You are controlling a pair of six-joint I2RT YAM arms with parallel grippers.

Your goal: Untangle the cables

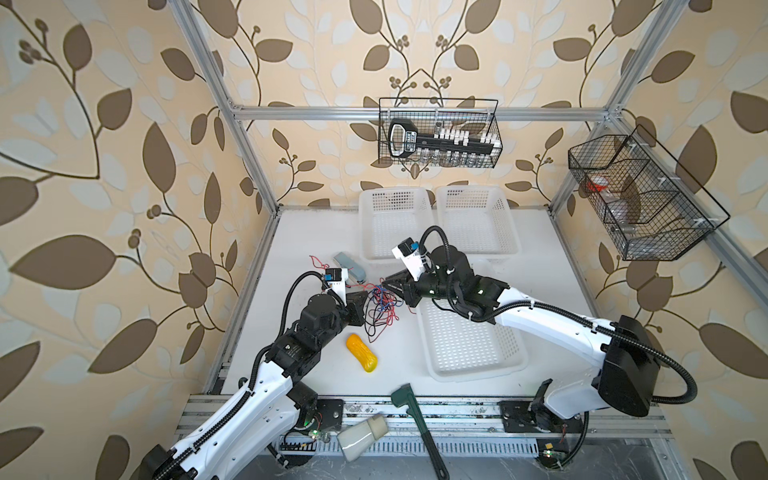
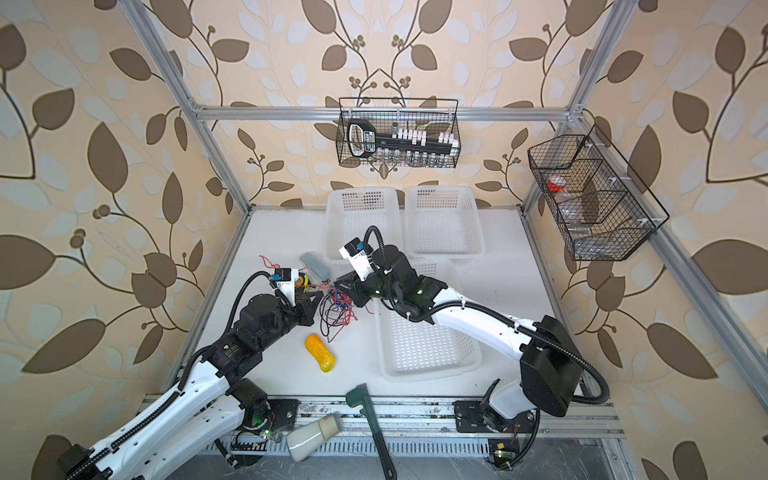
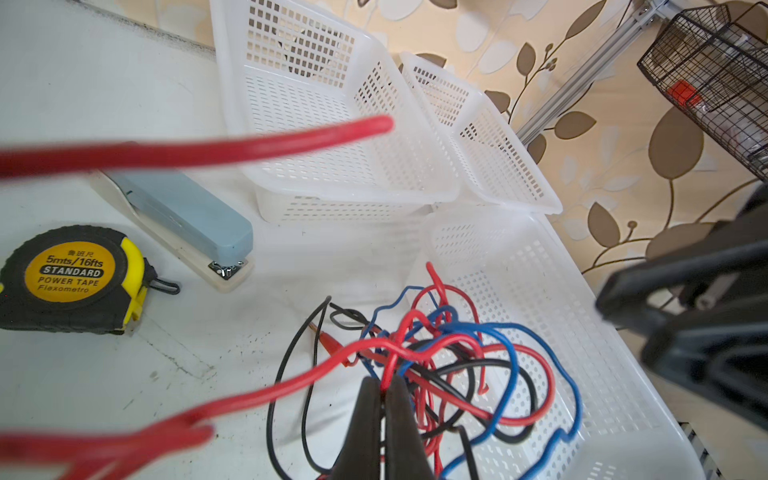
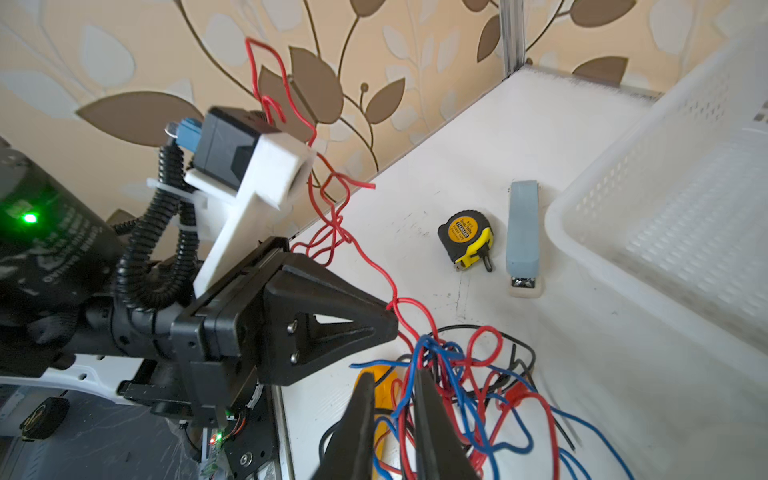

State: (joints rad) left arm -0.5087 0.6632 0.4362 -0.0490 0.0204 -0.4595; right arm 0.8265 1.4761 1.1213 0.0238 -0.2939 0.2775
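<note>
The cables [image 1: 382,305] are recorded as a red, blue and black tangle on the white table [image 1: 316,232], between the two grippers and just beside the near basket [image 1: 473,349]. The left gripper [image 3: 387,384] is clamped on a red strand [image 3: 332,368]. The right gripper [image 4: 394,374] is found with its jaws slightly parted, and a blue strand [image 4: 401,405] is seen crossing the gap.

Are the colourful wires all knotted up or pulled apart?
Knotted up: the thin red, blue and black cables loop over and through each other in one bunch.
</note>
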